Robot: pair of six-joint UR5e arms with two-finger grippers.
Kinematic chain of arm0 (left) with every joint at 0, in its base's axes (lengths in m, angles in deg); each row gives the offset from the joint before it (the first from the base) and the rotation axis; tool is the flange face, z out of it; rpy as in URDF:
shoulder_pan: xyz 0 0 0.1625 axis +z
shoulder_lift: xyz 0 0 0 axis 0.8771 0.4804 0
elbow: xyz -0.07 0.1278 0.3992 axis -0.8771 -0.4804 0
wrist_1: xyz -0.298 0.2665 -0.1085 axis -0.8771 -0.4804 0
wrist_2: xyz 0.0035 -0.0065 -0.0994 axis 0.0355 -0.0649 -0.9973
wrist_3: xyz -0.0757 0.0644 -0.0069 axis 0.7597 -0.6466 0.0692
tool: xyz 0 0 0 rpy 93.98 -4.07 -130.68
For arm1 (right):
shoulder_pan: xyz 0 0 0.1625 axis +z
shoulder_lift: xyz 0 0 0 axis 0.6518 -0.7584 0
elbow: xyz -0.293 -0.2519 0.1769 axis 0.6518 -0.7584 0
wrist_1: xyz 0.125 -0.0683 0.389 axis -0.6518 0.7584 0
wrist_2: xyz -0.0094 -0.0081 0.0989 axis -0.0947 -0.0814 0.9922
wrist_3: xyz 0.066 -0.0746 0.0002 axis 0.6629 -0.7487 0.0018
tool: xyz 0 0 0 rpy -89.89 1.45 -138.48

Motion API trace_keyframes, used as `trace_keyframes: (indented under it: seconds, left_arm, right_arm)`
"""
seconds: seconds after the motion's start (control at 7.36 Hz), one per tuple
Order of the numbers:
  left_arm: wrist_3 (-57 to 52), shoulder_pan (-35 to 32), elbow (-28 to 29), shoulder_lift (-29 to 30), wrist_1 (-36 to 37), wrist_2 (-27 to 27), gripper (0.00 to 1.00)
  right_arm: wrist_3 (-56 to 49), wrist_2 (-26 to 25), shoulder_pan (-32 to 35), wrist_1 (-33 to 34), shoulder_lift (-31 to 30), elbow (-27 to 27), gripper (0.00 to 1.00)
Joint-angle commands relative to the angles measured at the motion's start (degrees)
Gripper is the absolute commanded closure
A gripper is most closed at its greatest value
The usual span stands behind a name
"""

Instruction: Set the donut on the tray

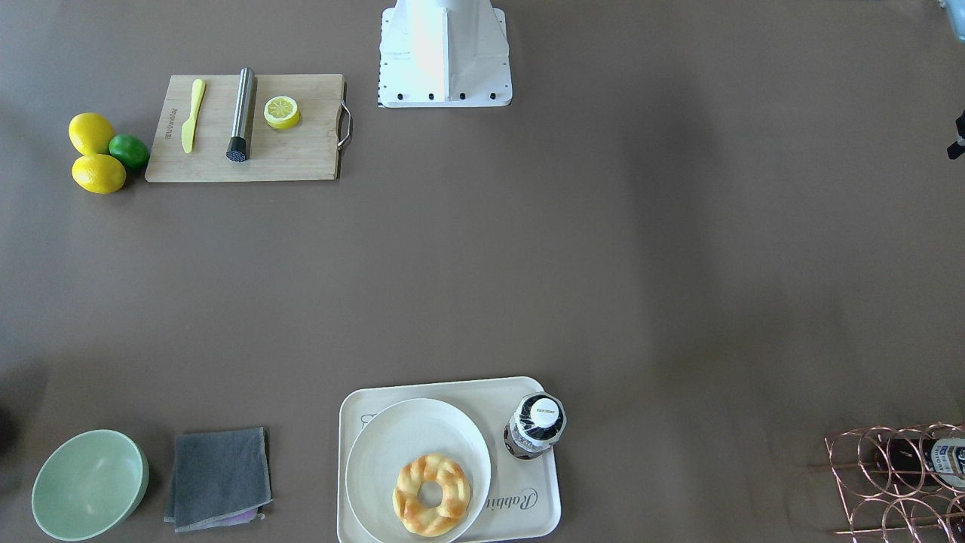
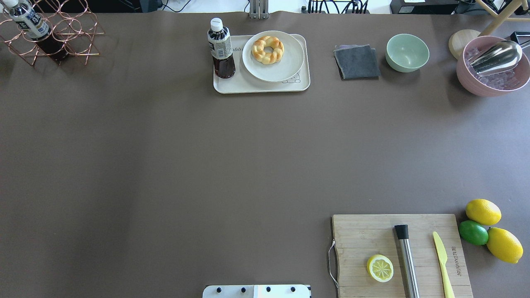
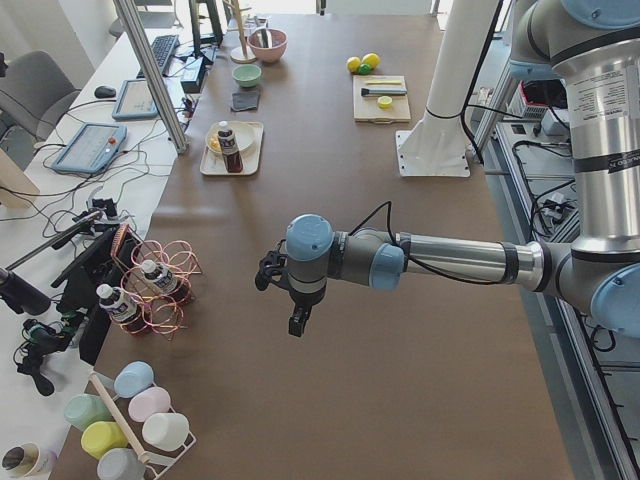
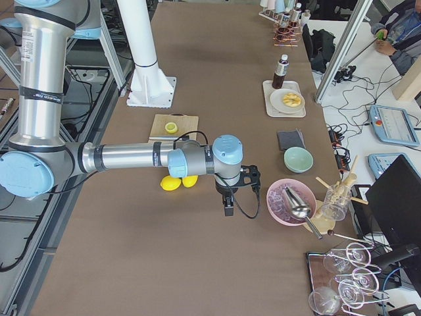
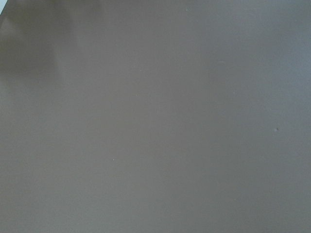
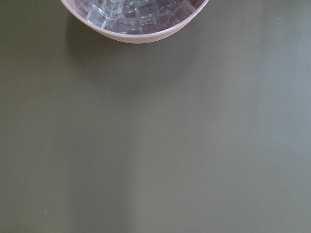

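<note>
On the round off-white plate (image 1: 373, 452), which lies on the cream Rabbit tray (image 1: 531, 501) beside a dark drink bottle (image 1: 536, 427), rests the twisted donut (image 1: 431, 495). By that, the placing looks done. The left gripper (image 3: 297, 322) and right gripper (image 4: 228, 207) hang well apart from it, near the table's ends. Whether their jaws are apart or together cannot be told.

You get open table (image 2: 207, 157) from robot base (image 2: 256, 291) to tray (image 2: 248, 87) — wide lane. 1 obstacle: upright bottle (image 2: 221, 49) on tray, just beside plate (image 2: 285, 66), robot's left of donut (image 2: 268, 49). Above donut: open.
</note>
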Motion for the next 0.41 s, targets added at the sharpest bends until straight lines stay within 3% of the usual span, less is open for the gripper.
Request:
trace_keyframes:
  seconds: [0.0,0.27]
  left_arm:
    - [-0.23,-0.05,-0.27,0.03,-0.2,0.2,0.03]
    - [-0.32,-0.14,-0.1,0.03,-1.25,0.2,0.03]
  right_arm:
    - [-0.03,0.57,0.02,0.02,-0.02,0.09,0.0]
    - [-0.03,2.4,0.81,-0.07,-0.29,0.18,0.0]
